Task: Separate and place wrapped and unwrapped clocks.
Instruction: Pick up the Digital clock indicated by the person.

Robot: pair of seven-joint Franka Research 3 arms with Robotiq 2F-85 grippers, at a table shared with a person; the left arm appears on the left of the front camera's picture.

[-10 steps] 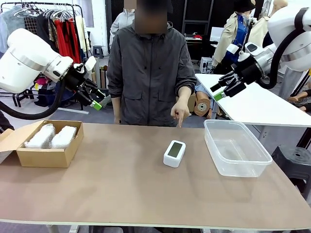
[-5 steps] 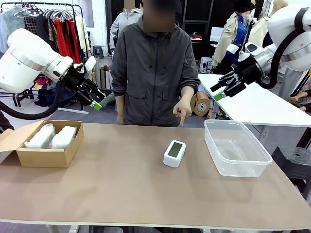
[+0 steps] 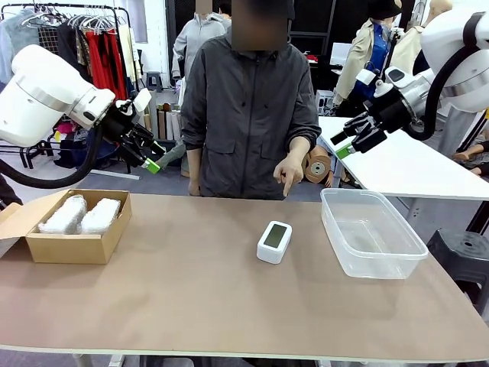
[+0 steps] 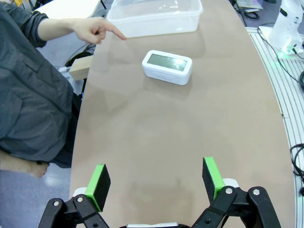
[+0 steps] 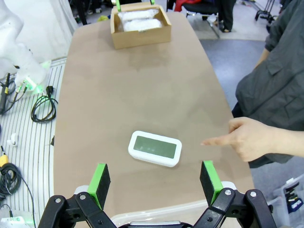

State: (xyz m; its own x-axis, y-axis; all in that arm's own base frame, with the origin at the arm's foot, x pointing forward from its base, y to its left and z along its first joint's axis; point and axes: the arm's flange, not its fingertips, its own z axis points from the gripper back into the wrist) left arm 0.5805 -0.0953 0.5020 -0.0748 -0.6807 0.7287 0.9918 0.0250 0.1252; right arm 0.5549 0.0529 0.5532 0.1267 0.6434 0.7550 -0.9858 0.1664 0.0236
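Person's downward-pointing hand [image 3: 289, 172] now slightly rightward.

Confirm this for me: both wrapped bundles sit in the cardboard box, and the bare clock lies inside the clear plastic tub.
One detail is wrong. The bare clock lies on the table, beside the clear plastic tub and apart from it, not inside it, as the front view shows. The wrapped bundles do sit in the cardboard box.

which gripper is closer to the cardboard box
Left. The left gripper hangs raised just beyond the cardboard box; the right gripper is raised across the table, beyond the clear tub.
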